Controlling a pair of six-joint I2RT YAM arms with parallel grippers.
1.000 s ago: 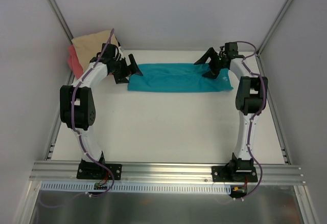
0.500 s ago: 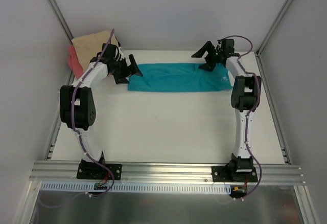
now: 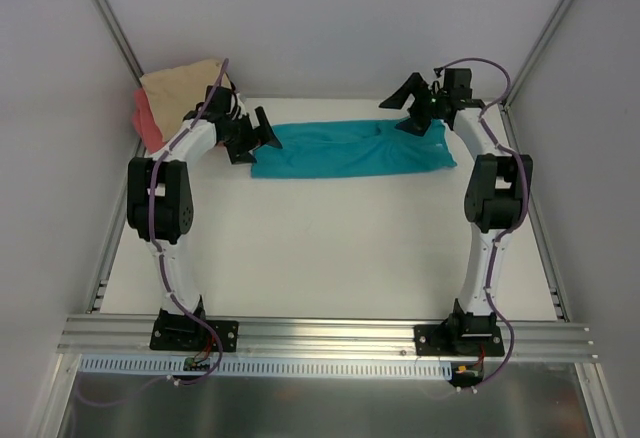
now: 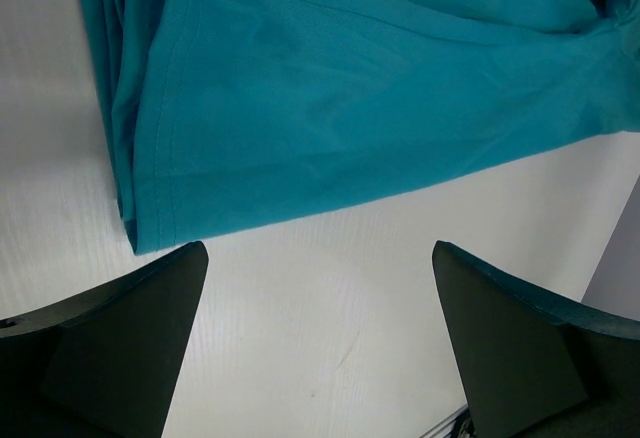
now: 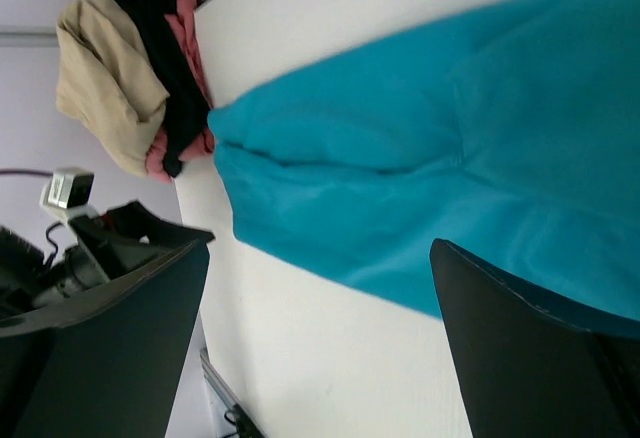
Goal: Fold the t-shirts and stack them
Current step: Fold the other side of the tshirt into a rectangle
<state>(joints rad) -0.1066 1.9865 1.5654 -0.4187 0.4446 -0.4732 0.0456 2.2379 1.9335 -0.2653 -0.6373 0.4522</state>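
The teal tee (image 3: 350, 151) lies as a long folded strip along the far edge of the counter (image 3: 320, 248). The left hand (image 3: 262, 130) is spread at its left end and the right hand (image 3: 400, 113) is spread over its right part, both holding nothing. The tan tee (image 3: 180, 86) and pink tee (image 3: 147, 121) sit bunched at the far left corner
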